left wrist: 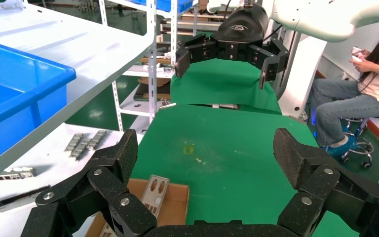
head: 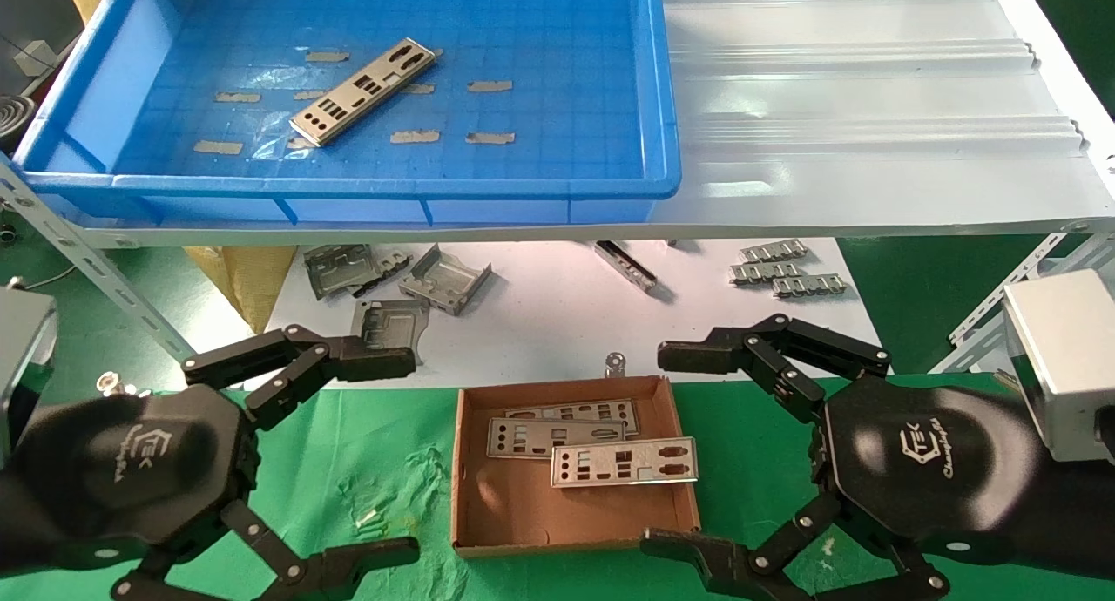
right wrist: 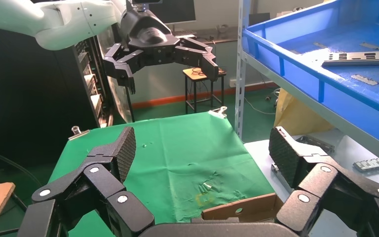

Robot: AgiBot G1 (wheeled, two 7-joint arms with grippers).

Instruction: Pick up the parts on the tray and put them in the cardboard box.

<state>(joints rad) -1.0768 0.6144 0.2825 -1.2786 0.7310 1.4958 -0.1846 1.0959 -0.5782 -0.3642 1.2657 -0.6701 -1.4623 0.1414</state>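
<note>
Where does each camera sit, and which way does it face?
Head: above, facing forward and down at the tray, cardboard box, left pincer and right pincer, both open.
Left wrist: behind the left pincer, facing the right pincer.
Right wrist: behind the right pincer, facing the left pincer.
Shared: all three show the box.

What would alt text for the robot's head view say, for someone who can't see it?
Two open black robot hands, left and right, hover on either side of a small cardboard box holding three silver metal plates on a green cloth. On a shelf above, one more plate lies in a blue tray.
</note>
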